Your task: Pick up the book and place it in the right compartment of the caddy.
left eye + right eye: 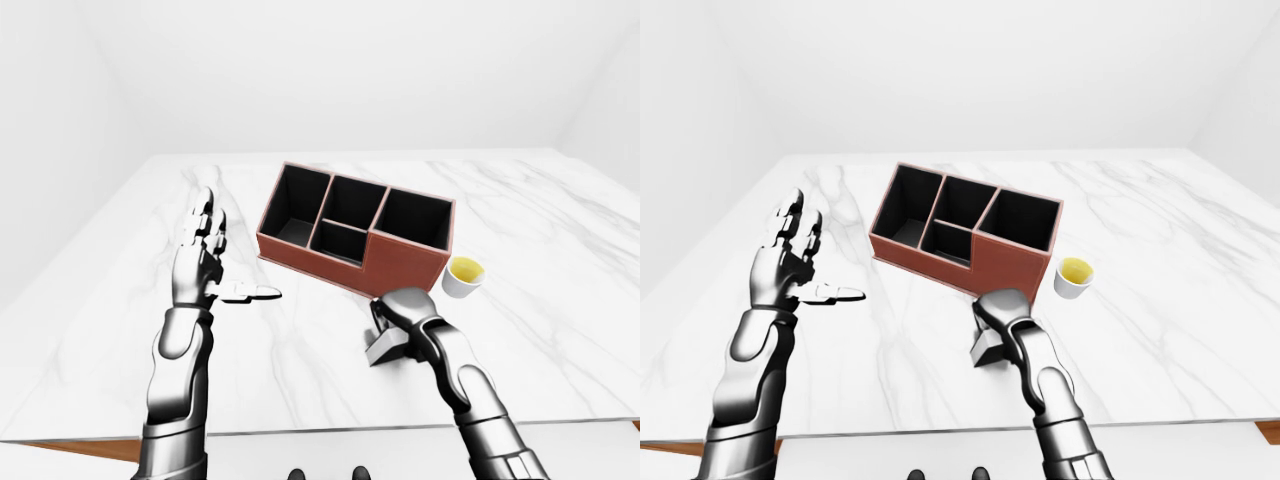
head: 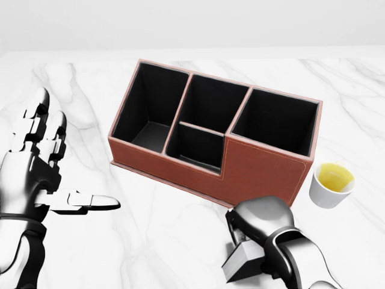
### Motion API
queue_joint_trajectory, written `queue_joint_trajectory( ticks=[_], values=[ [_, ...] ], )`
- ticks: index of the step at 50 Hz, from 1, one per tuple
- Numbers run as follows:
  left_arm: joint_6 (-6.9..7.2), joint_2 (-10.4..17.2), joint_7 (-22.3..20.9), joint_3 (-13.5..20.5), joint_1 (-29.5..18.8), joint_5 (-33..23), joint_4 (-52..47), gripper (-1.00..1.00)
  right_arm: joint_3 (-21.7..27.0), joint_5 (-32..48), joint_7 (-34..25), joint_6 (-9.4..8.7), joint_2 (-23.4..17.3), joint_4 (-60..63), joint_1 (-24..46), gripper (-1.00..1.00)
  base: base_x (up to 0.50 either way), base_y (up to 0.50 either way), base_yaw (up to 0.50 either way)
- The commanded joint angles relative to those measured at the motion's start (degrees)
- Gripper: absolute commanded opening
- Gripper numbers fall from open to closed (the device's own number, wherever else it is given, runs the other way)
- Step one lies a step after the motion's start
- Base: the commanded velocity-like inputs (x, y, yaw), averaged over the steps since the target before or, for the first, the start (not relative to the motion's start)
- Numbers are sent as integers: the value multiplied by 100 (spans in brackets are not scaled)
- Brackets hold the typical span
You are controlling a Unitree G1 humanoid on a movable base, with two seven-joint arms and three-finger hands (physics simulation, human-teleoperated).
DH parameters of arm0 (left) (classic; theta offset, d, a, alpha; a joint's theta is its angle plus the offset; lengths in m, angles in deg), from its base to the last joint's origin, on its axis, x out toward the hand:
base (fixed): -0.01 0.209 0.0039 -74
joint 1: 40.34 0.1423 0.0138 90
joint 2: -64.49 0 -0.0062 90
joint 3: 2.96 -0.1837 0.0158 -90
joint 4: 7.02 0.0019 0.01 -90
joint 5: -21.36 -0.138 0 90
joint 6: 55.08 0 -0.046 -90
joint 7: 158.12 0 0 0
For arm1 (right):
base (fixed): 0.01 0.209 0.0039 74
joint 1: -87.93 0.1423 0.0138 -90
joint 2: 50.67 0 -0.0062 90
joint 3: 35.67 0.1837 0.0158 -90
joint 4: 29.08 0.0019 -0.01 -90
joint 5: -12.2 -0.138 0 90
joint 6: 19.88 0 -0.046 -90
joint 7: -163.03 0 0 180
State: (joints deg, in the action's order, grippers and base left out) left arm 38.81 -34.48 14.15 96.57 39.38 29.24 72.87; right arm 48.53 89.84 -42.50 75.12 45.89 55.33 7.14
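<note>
The book (image 2: 242,264), a small grey and black block, lies tilted on the white marble table (image 2: 168,241) just below the caddy's outer wall. My right hand (image 2: 246,236) is curled over its top, fingers closed round it. The reddish-brown caddy (image 2: 264,164) has black insides. Its right compartment (image 2: 275,122) is the large one nearest the cup, and nothing shows inside it. My left hand (image 2: 60,171) hovers open at the left of the head view, well apart from the caddy, thumb pointing right.
A white cup (image 2: 331,183) with yellow liquid stands right of the caddy, close to my right hand. The table's near edge (image 1: 330,432) runs a short way below the book in the left-eye view.
</note>
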Motion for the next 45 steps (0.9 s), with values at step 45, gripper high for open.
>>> queue_joint_trajectory(
  ticks=[45],
  values=[
    [-88,-35,-203,83,318,93,20,100,214,-1936,-1447,0,578,3462,2438,-100,0,0,0]
  ],
)
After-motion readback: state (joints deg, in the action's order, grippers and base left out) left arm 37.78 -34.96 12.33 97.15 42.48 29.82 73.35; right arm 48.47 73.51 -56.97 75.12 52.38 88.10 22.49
